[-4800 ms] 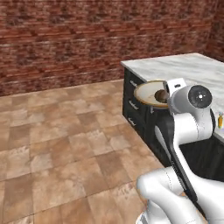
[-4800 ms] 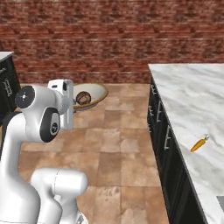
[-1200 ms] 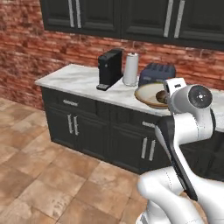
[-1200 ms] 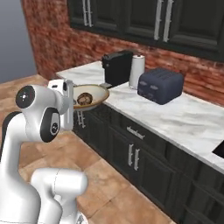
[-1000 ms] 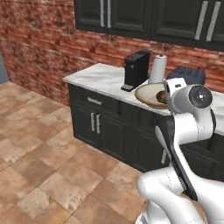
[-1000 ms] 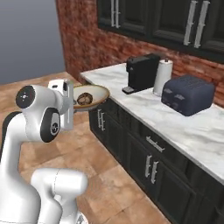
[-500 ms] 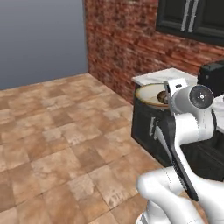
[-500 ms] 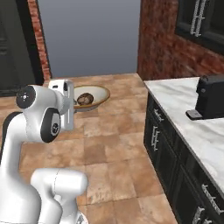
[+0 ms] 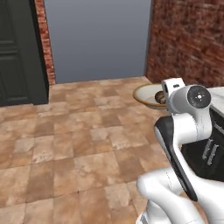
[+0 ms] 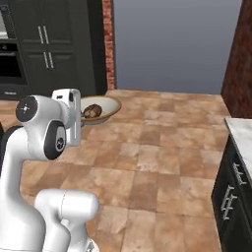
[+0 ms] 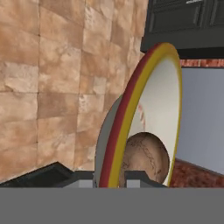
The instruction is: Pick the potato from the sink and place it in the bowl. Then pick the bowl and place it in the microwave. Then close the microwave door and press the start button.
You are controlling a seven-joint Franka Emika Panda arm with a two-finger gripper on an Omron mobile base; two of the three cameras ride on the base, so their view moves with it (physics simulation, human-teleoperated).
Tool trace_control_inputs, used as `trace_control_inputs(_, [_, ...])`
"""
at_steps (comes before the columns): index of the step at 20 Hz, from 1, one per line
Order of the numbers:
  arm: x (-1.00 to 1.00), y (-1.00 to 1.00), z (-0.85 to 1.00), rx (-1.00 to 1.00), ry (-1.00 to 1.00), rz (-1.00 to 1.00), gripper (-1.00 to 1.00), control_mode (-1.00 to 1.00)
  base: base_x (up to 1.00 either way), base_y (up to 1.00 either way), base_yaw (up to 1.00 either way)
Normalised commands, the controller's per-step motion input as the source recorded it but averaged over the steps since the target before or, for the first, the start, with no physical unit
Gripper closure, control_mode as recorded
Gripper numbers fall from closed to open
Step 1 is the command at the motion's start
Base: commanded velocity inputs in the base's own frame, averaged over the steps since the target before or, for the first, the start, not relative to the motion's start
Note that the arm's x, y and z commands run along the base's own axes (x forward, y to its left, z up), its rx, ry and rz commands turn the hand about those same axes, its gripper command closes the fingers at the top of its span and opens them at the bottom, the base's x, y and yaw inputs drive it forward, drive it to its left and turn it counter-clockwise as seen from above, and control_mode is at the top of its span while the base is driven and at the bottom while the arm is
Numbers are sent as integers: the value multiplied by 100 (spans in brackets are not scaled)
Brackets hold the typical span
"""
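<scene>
Pinching the rim of the bowl (image 11: 144,105), the gripper (image 11: 109,177) held it above the tiled floor (image 9: 65,144), the potato (image 11: 146,157) lying inside just beside its fingertips.

Your robot: a glossy white arm with dark joints.
You see rounded white shells on the arm (image 9: 183,131), a black band along the forearm link, a round grey cap with a small centre mark at the wrist joint, and a boxy white hand housing.
</scene>
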Motion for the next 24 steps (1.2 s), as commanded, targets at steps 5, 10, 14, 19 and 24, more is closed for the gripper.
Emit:
trace_control_inputs(5, [0, 0, 0, 0, 0, 0, 100, 100, 100, 34, 13])
trace_control_inputs(10, [0, 0, 0, 0, 0, 0, 100, 100, 100, 33, 10])
trace_control_inputs(14, [0, 0, 0, 0, 0, 0, 100, 100, 100, 32, 10])
trace_control_inputs(19, [0, 0, 0, 0, 0, 0, 100, 100, 100, 31, 10])
trace_control_inputs(24, [0, 0, 0, 0, 0, 0, 100, 100, 100, 28, 9])
